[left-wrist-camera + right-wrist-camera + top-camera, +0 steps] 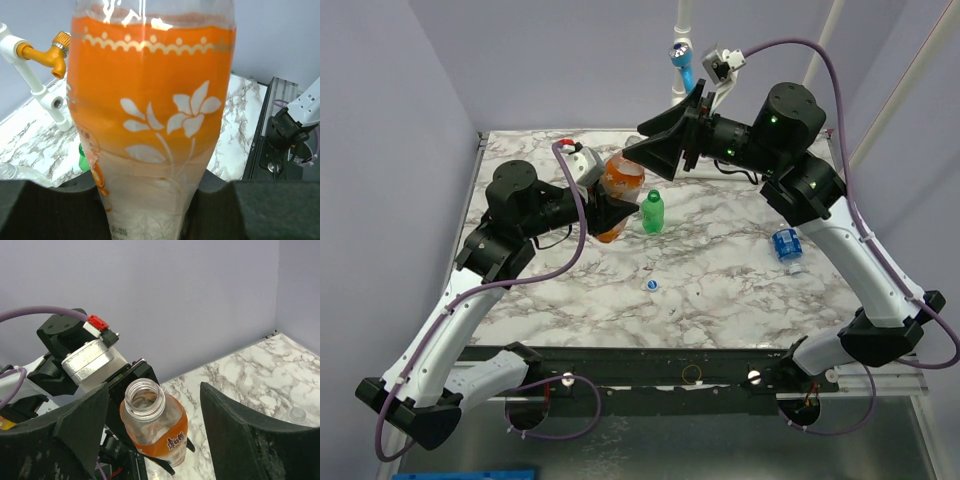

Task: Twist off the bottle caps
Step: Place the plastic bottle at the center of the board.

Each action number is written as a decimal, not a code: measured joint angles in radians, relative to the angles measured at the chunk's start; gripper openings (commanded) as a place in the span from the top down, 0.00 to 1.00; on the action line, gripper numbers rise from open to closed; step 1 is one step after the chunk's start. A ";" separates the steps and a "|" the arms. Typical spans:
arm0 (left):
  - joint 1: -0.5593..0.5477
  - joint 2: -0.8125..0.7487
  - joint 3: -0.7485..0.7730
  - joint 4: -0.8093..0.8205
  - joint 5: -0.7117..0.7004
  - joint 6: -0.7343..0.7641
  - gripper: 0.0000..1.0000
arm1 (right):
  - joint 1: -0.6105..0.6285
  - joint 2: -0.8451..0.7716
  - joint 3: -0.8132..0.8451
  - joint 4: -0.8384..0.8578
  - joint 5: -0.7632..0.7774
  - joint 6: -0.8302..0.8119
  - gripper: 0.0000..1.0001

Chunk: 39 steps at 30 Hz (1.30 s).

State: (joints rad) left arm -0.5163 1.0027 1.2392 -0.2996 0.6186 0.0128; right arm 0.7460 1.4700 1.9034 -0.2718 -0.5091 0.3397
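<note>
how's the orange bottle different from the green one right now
The orange bottle is clamped in the left gripper; the green bottle stands free on the table. The orange bottle is clearly bulkier than the green bottle. The orange bottle's neck is open, cap off; the green bottle's top is too small to judge. Both are small plastic bottles.

Left wrist view: orange bottle [150, 125] fills the frame, top & base cut off by edges; lower part hidden btwn left gripper [150, 215] pads [260, 210]. Green bottle [82, 156] mostly hidden behind it. Top view: cap [651, 284] too small for detail. Right wrist view: clear round item [298, 415] too faint to ID.
</note>
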 measured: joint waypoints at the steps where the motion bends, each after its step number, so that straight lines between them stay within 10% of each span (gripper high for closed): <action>1: 0.000 0.000 -0.001 0.001 0.000 0.000 1.00 | 0.000 0.002 0.000 0.000 -0.001 0.003 0.39; 5: 0.000 0.000 -0.005 0.005 0.002 -0.001 0.89 | 0.000 0.014 -0.004 0.004 -0.009 0.024 0.73; 8: 0.005 0.000 -0.013 -0.003 0.000 -0.005 0.24 | 0.000 0.017 -0.021 0.022 -0.019 0.033 0.92; 10: 0.005 0.000 -0.014 -0.009 0.000 -0.010 0.01 | -0.002 0.016 -0.034 0.031 -0.013 0.025 0.99; 39: 0.003 -0.096 -0.050 -0.361 -0.151 0.163 0.01 | -0.082 -0.159 -0.560 0.008 0.801 -0.358 0.99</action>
State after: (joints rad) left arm -0.5129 0.9070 1.1889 -0.6609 0.4675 0.1753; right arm 0.6640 1.3109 1.3437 -0.2634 0.2920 -0.0185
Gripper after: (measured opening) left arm 0.987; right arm 0.245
